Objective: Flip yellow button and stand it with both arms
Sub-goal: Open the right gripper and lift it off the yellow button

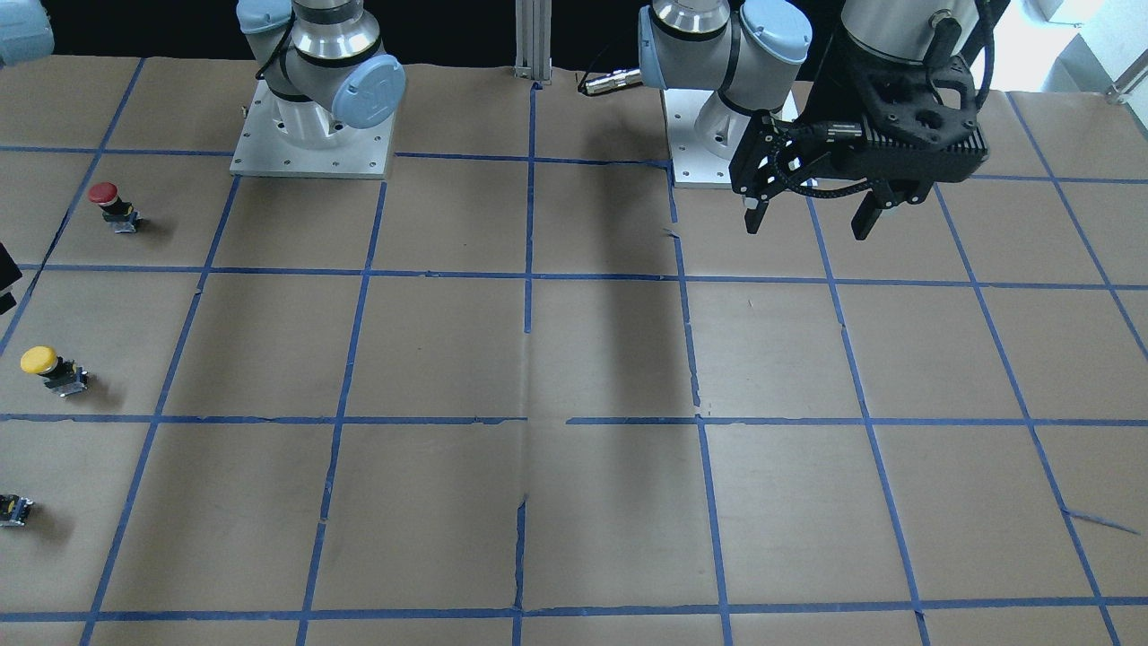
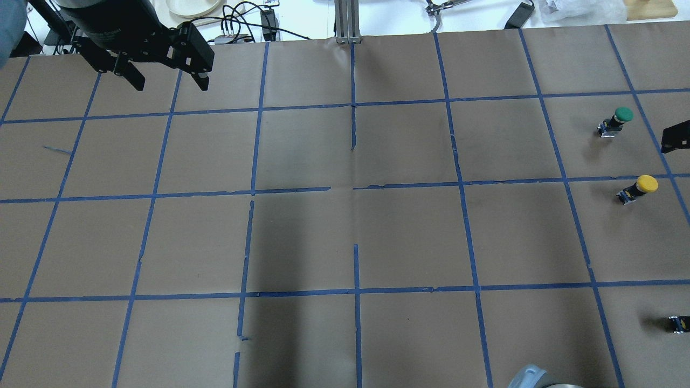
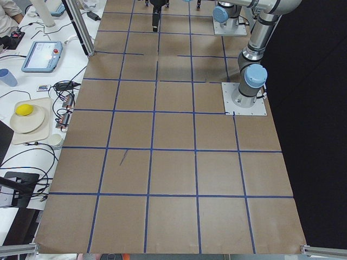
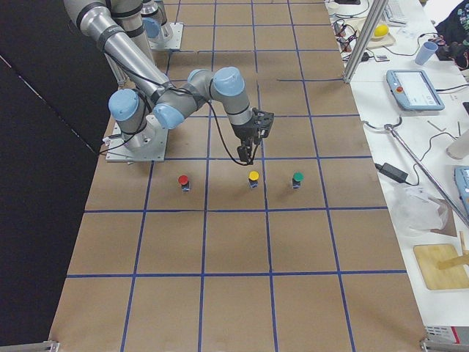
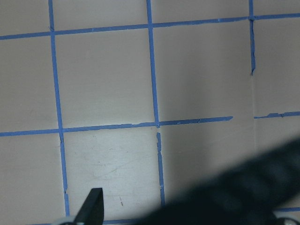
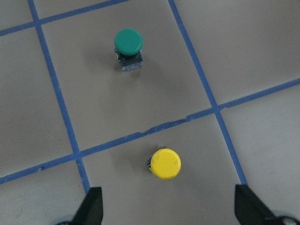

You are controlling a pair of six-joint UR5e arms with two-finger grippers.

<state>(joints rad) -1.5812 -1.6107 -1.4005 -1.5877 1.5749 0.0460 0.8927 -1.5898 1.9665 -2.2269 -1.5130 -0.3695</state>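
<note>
Across the table in the front-facing view, we find the yellow button (image 1: 52, 370) near the edge on the robot's right, between a red-capped button (image 1: 112, 205) and a green-capped one (image 1: 13, 510). The left gripper (image 1: 810, 222) hangs well apart from it, jaws spread and empty.

Overhead, the same gap shows: left gripper (image 2: 170, 85) far from the button (image 2: 639, 187).

From the right side, the right gripper (image 4: 248, 155) hovers just beside the button (image 4: 253, 178).

Through the right wrist, its fingers (image 6: 89, 208) stand wide apart. The button (image 6: 165, 163) sits cap-up, and we judge its long axis vertical, just ahead of the open jaws. The right arm is clearly nearer.
</note>
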